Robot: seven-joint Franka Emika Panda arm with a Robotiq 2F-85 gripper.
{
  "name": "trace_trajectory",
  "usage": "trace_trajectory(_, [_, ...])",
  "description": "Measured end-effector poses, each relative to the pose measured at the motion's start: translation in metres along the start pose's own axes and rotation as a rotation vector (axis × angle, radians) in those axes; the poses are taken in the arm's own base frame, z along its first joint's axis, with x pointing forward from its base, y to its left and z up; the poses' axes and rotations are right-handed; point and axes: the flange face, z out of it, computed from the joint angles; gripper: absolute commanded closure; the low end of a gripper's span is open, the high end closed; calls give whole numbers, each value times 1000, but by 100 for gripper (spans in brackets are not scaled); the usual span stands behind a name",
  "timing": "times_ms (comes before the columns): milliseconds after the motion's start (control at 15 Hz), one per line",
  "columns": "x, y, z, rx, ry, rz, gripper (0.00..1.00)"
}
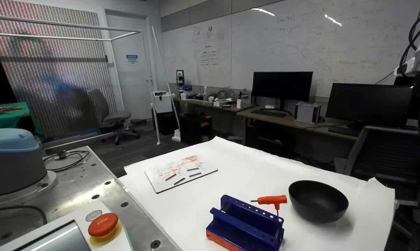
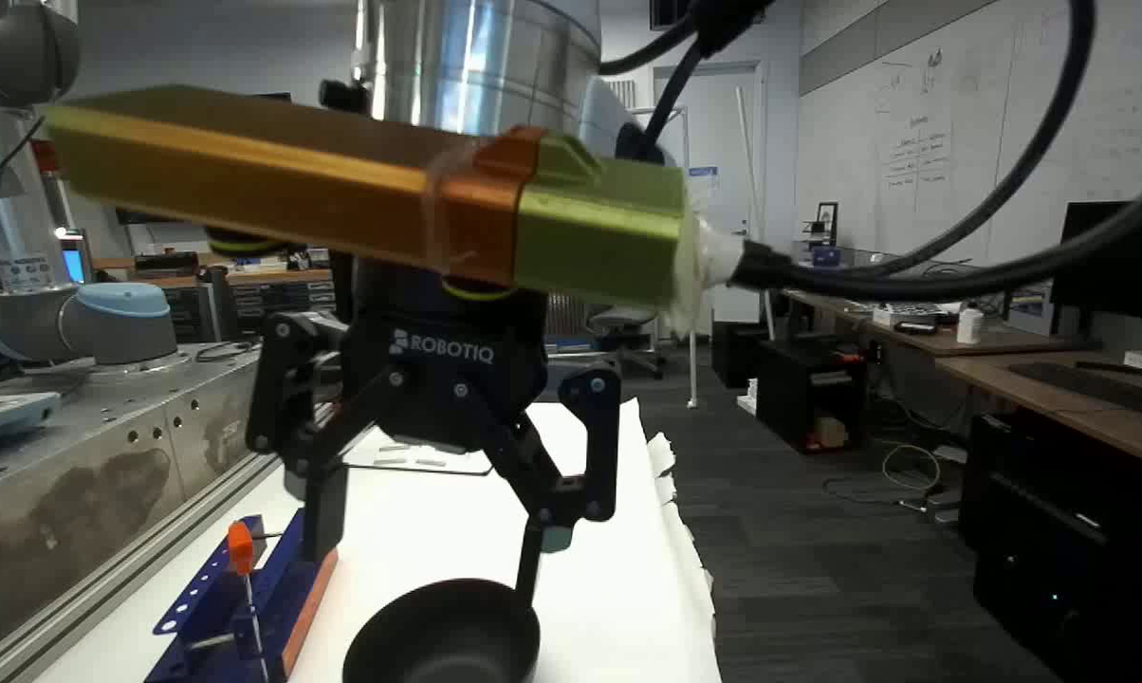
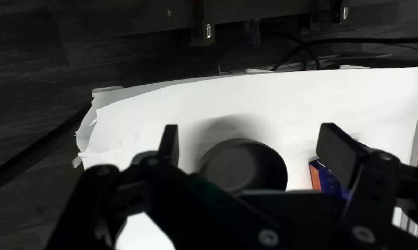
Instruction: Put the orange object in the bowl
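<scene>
The orange object is a T-shaped orange handle with thin metal shafts. It stands in a hole at one end of the blue rack. It also shows in an exterior view, left of my gripper. It is hidden in the wrist view. The black bowl sits upright on the white sheet beside the rack, with nothing visible inside. It also shows in an exterior view and in the wrist view. My gripper is wide open and empty, above the table. In the wrist view the bowl lies between its fingers.
The rack's orange side shows near a finger in the wrist view. A small whiteboard with several dark strips lies farther along the white sheet. A round red button sits on a metal bench. The sheet's edge is well above the floor.
</scene>
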Motion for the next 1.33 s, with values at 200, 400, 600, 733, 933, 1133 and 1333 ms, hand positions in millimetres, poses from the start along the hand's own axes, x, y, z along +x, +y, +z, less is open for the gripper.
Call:
trace_trajectory(200, [0, 0, -1, 0, 1, 0, 0])
trace_trajectory(400, [1, -7, -2, -21, -14, 101, 0])
trace_trajectory(600, [17, -53, -9, -87, -8, 254, 0])
trace_trajectory(733, [28, -93, -11, -150, -10, 343, 0])
trace_trajectory(933, [45, -148, -9, -231, -28, 441, 0])
trace_trajectory(1133, [68, -194, 3, -287, -42, 435, 0])
trace_trajectory(1333, [90, -232, 24, -349, -78, 326, 0])
